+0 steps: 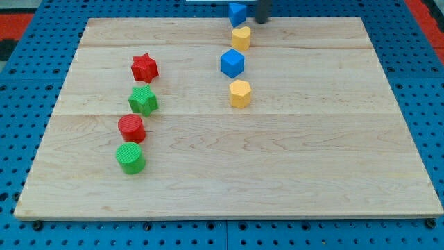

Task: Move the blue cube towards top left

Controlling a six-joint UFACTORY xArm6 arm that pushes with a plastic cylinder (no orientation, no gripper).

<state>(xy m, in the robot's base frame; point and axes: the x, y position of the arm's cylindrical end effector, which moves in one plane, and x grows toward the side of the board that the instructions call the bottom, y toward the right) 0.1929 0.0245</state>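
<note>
the wooden board (291,180) is lying on a blue pegboard table (21,139), and its whole right half and bottom strip are standing bare of blocks. the blue cube (232,63) is sitting in the upper middle of the board, with open wood running from it toward the view's top left corner. a yellow block (241,37) is sitting just above it and a yellow hexagonal block (239,93) just below, both apart from it. a second blue block (237,12) is resting at the top edge. my tip (261,21) is hanging at the top edge, just right of that second blue block and well above the blue cube; the arm is carrying no claw, only the rod. at the view's left, a red star (144,67), green star (143,101), red cylinder (131,128) and green cylinder (130,157) are forming a column. no containers are showing.
</note>
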